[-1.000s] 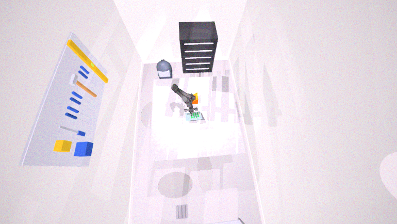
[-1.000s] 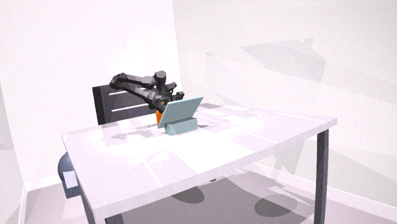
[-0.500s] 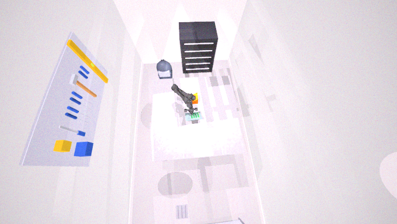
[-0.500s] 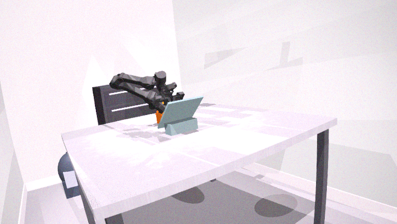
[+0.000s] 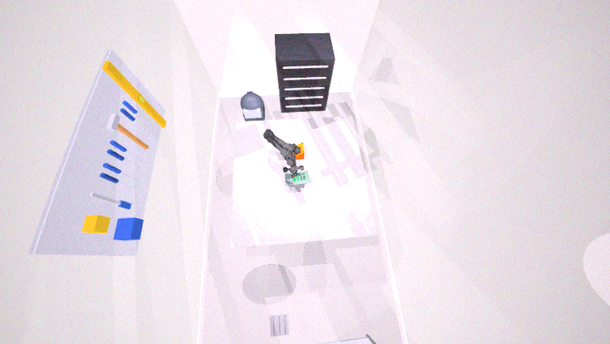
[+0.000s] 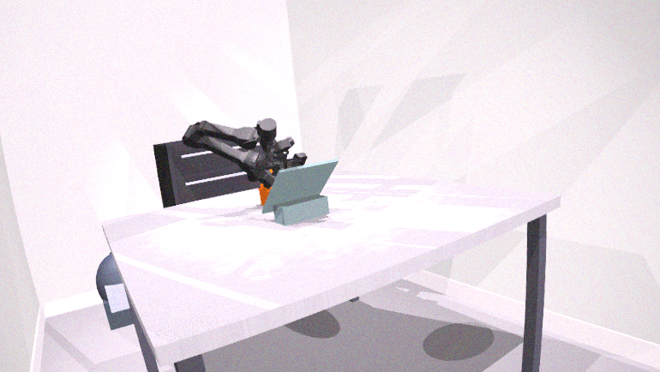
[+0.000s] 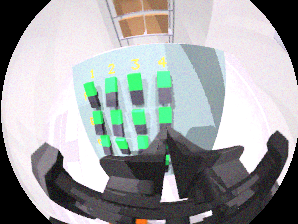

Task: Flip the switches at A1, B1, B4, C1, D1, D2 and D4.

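Observation:
The pale teal panel (image 5: 289,179) (image 6: 303,184) (image 7: 200,112) stands tilted on a block, with switches in a grid, each part green and part dark. In the wrist view, A1 (image 7: 91,95), A4 (image 7: 164,87), B1 (image 7: 99,122), B4 (image 7: 165,117) and C1 (image 7: 105,144) show green at the far end and dark at the near end. Which ends are raised is hard to tell. My gripper (image 7: 165,129) (image 5: 293,175) is shut and empty, its tips just on the near side of B4 in column 4; contact cannot be told. Its fingers hide C4 and most of row D.
An orange and yellow block (image 5: 300,150) (image 6: 264,194) stands beside the arm. A dark drawer cabinet (image 5: 303,77) (image 6: 198,171) is beyond the table. The panel's support block (image 6: 303,210) rests on the table (image 6: 393,231).

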Motion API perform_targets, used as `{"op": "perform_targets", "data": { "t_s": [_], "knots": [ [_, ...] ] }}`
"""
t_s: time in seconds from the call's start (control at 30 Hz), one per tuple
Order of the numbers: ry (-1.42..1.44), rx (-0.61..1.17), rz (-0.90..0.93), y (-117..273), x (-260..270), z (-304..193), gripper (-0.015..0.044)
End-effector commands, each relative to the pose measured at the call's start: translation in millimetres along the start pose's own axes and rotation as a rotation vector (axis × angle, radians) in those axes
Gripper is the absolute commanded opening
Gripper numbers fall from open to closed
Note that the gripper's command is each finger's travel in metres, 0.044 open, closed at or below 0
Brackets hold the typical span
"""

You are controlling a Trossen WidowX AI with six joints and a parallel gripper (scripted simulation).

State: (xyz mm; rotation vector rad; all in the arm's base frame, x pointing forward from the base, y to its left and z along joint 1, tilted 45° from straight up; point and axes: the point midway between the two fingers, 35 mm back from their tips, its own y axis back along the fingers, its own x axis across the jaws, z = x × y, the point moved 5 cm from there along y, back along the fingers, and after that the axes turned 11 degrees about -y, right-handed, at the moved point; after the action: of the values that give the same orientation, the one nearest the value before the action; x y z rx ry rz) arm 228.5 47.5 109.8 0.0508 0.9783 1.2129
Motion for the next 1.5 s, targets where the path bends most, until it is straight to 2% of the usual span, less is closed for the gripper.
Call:
{"op": "perform_targets", "data": {
  "t_s": [0.0,0.23,0.43,0.5,0.77,1.07,1.3,1.47],
  "knots": [
    [0.005,0.001,0.003,-1,0,0,0.0000],
    [-0.002,0.007,0.005,5,2,1,0.0000],
    [0.004,0.033,0.003,57,3,3,0.0000],
    [0.006,0.030,0.000,63,2,3,0.0000],
    [0.006,0.031,0.001,63,3,3,0.0000],
    [0.003,0.038,0.009,65,75,-44,0.0000],
    [0.003,0.030,0.003,66,84,-54,0.0000],
    [0.002,0.014,0.011,40,85,-56,0.0000]
  ]
}}
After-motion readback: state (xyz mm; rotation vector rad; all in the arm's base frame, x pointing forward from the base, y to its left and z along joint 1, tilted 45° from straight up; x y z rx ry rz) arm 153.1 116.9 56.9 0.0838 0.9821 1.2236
